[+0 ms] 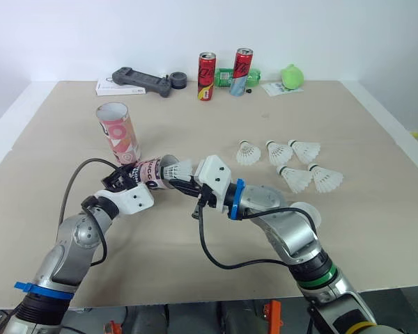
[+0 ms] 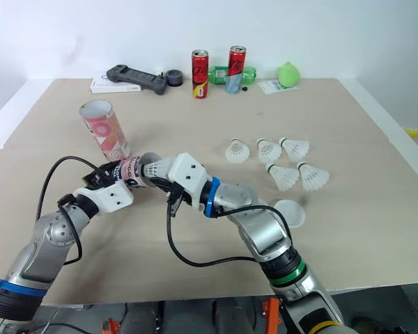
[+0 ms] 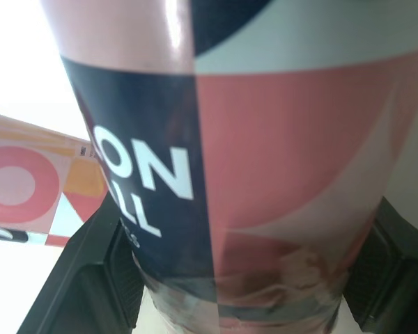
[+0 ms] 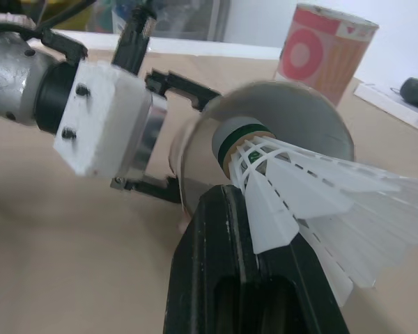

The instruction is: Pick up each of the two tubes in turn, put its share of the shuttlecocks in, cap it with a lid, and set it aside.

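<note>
With the left gripper (image 1: pixel 127 179), clamps the pink-and-navy tube (image 1: pixel 152 172) near its closed end, one black finger pressed to each side of it in the left wrist view. Holds it lying on its side over the near left part of the table (image 1: pixel 49 160), open mouth turned toward the right gripper (image 1: pixel 187 185); cannot tell whether resting on the surface or just above it.

With the right gripper, pinches a shuttlecock (image 1: pixel 181 169) by the white skirt, fingers closed on the feathers. Cork with its green band right at the tube's mouth, skirt outside the rim.

Just behind the held tube, toward the left edge: a second tube (image 1: pixel 118 132), upright, open at the top, pink and white.

Toward the right edge, about mid-depth: five more shuttlecocks (image 1: pixel 279 151) lying on their sides, three in a back row, two nearer, close together but apart from one another. Nearer than those, beside the right forearm: a white lid (image 2: pixel 289 212) flat on the table.

Along the far edge: a black controller (image 1: pixel 141 81) on a white box (image 1: pixel 106 89), a dark tape roll (image 1: pixel 178 81), two red cans (image 1: pixel 207 76) upright, a green bottle (image 1: pixel 225 76) on its side, a green ball-like thing (image 1: pixel 291 75).
</note>
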